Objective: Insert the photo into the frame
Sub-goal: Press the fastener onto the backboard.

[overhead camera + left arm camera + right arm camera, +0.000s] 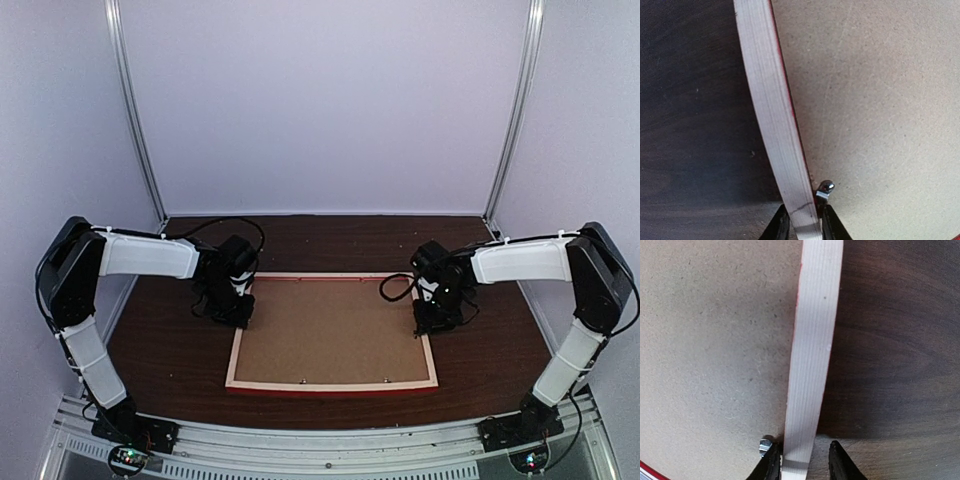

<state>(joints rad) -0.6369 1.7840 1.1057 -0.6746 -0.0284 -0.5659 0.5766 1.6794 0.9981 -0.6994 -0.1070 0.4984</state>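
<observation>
The frame [330,384] lay back-up on the worktop [165,350], its pale rails showing and a brown backing board [330,330] filling its opening. The photo was nowhere in view, and whether it sat under the board could not be told. At mid-side, the left jaws stood narrow on the left rail, fingers [780,227] against both its faces beside a small metal tab [825,188]. The right jaws straddled the right rail more loosely, one finger touching it and the other [840,465] a little clear. This looked like a two-sided grip for lifting or turning the frame. Done well, the right side would seat as snugly as the left before any lift, and both sides would rise level so the thin rails did not twist or the board slip. The worktop was smooth, dark brown wood; beyond its far edge stood pale lilac walls [320,100] with aluminium uprights [135,110].
</observation>
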